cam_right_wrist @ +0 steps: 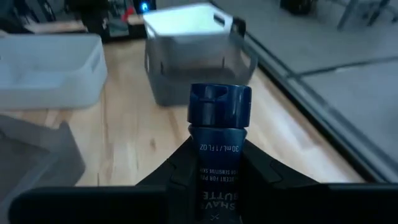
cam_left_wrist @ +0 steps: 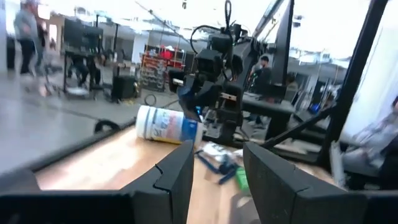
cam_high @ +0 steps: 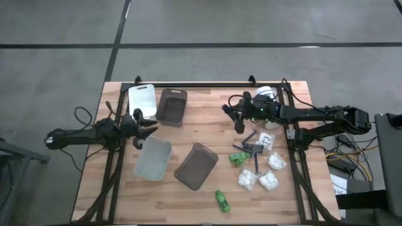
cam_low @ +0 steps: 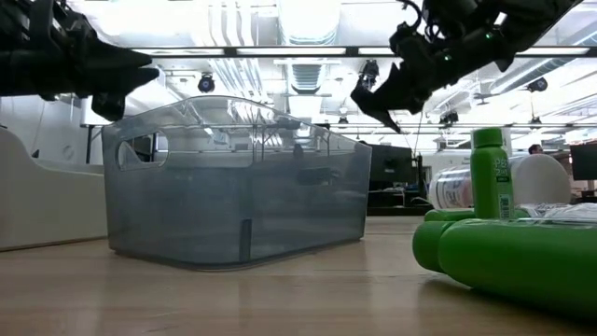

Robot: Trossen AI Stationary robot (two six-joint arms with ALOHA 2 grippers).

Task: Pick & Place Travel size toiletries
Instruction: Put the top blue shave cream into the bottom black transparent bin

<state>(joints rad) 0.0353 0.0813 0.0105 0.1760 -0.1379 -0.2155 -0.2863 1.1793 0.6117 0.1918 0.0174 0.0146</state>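
My right gripper (cam_high: 237, 123) hangs above the table's far middle, shut on a dark blue tube with a blue cap (cam_right_wrist: 219, 111). The low view shows it high above the table (cam_low: 381, 101). The other toiletries lie near the right edge: dark sticks (cam_high: 254, 146), white packets (cam_high: 246, 180) and green bottles (cam_high: 237, 158). One more green bottle (cam_high: 222, 201) lies by the near edge. At the left edge my left gripper (cam_left_wrist: 217, 180) is held above the table, open, with nothing between its fingers. My right gripper pinches the tube's body just below the cap (cam_right_wrist: 219, 149) between its two fingers (cam_right_wrist: 180, 167). The fingers lie along the tube and come from the table's right, slanting slightly down. The capped end sticks out beyond the fingertips. The tube is lifted clear of the table.
Four trays stand left of centre: white (cam_high: 142, 99), dark grey (cam_high: 172, 105), pale grey (cam_high: 153, 158) and brown (cam_high: 196, 166). A white tub with a blue label (cam_high: 265, 94) lies at the far right. Bare wood shows between the trays and the toiletries.
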